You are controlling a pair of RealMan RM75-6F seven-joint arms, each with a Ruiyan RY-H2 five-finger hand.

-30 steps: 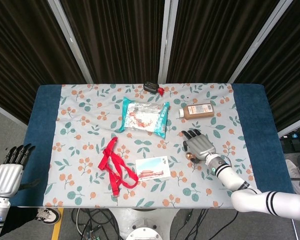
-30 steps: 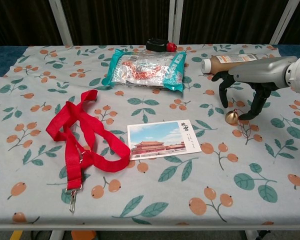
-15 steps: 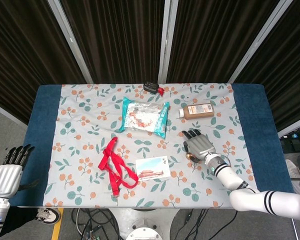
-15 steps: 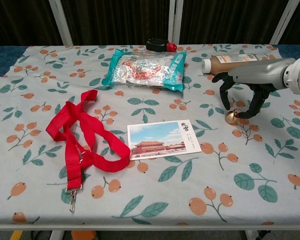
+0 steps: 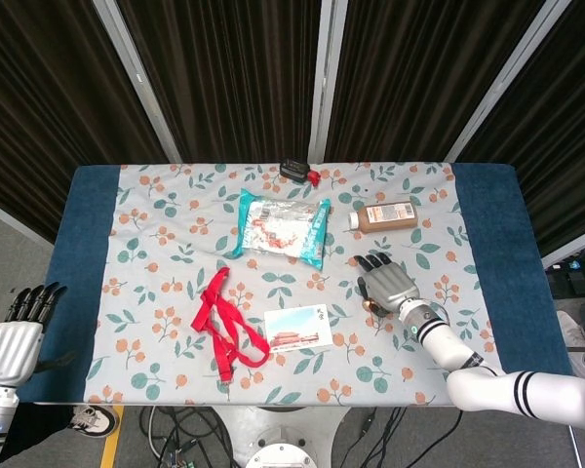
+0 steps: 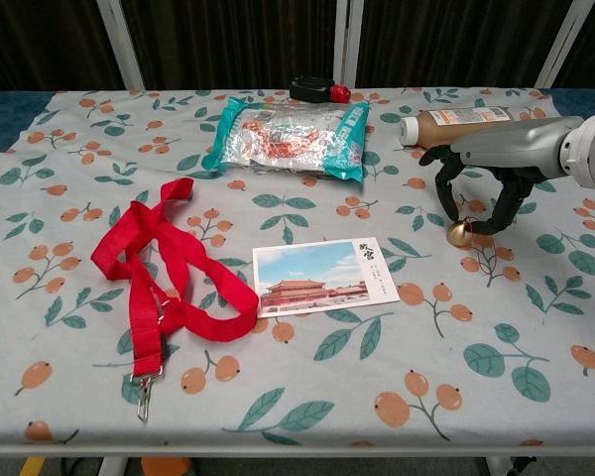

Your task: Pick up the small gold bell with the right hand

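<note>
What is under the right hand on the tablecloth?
The small gold bell sits on the tablecloth beneath the right hand, between its downward-curled fingers. Whether the fingers actually touch the bell cannot be told; the head view hides most of it.

A printed cloth [image 6: 69,327] covers the table, matt and soft. The bell [image 6: 460,234] is polished gold metal. The snack pouch [image 6: 288,136] is shiny crinkled foil, the lanyard [image 6: 159,268] woven red fabric, the postcard [image 6: 323,276] glossy paper.

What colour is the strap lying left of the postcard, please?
Red strap; it shows best in the chest view.
</note>
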